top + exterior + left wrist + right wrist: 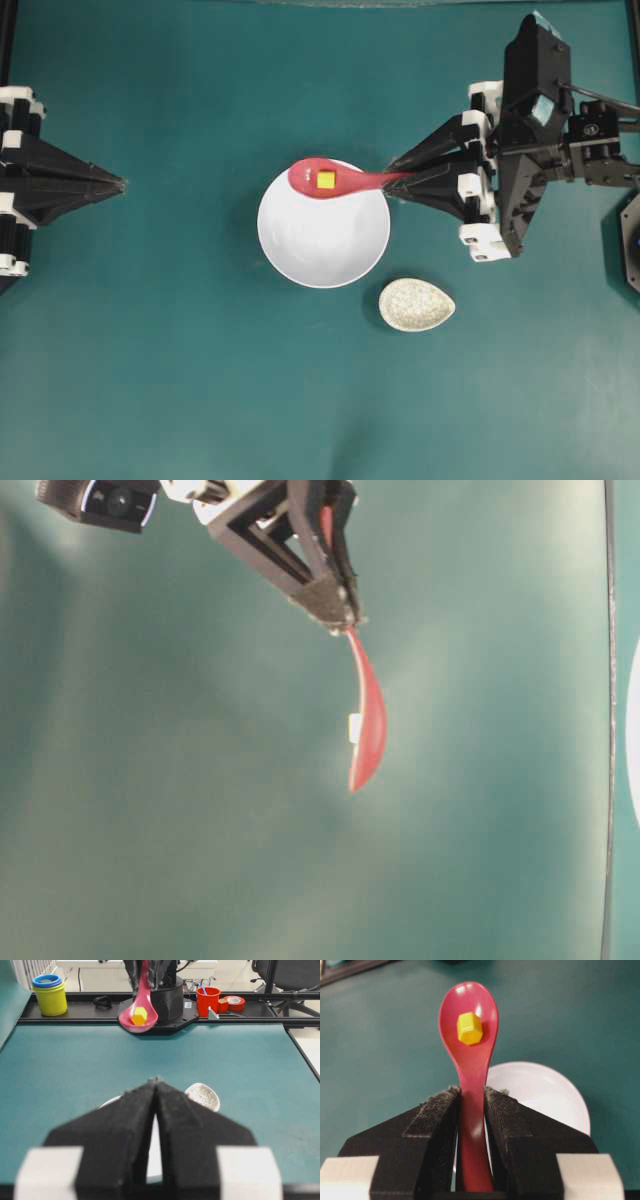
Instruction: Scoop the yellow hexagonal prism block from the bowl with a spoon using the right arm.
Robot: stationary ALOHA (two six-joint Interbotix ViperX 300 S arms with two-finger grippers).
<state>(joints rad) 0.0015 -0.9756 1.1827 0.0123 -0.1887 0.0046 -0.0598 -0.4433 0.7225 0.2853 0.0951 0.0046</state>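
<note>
The right gripper [471,1097] pinches the glossy, likely slippery spoon [468,1055] by its handle; the light block [469,1028] could roll; left gripper [156,1082] pressed together

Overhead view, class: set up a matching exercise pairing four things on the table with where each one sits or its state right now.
Things:
1. yellow block
2. spoon
3. white bowl
4. speckled spoon rest

States:
A. empty, under the raised scoop
B. lying in the scoop
C. alone on the cloth beside the bowl
D. handle clamped in the right tool

Pairs: 1-B, 2-D, 3-A, 4-C
</note>
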